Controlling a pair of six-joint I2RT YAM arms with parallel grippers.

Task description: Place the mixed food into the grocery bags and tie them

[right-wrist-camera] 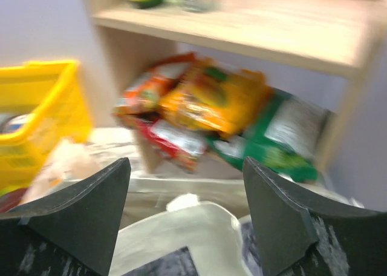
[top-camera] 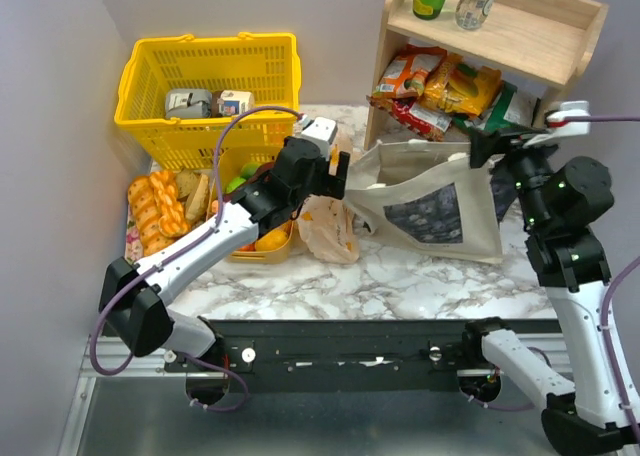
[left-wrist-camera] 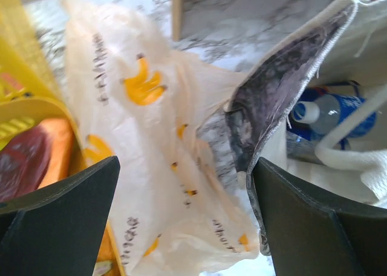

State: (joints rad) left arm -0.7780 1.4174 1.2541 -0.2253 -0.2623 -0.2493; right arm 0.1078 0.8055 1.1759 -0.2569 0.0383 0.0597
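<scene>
The peach plastic bag [top-camera: 328, 228] with yellow fruit prints lies crumpled on the marble table, just left of the beige canvas tote [top-camera: 430, 204]. My left gripper [top-camera: 338, 172] is open and empty, above the gap between bag and tote. In the left wrist view the bag [left-wrist-camera: 157, 137] lies between my fingers and the tote's rim [left-wrist-camera: 290, 70] is by the right finger. A blue-labelled plastic bottle [left-wrist-camera: 332, 112] lies inside the tote. Oranges [top-camera: 270, 240] and a lime [top-camera: 237, 184] sit in a yellow tray under my left arm. My right gripper [top-camera: 482, 144] is open above the tote [right-wrist-camera: 181, 227].
A yellow shopping basket [top-camera: 205, 86] stands at the back left. Braided bread loaves [top-camera: 155, 208] lie at the left edge. A wooden shelf [top-camera: 490, 26] at the back right holds snack packets [top-camera: 440, 91] below and bottles on top, close behind the tote.
</scene>
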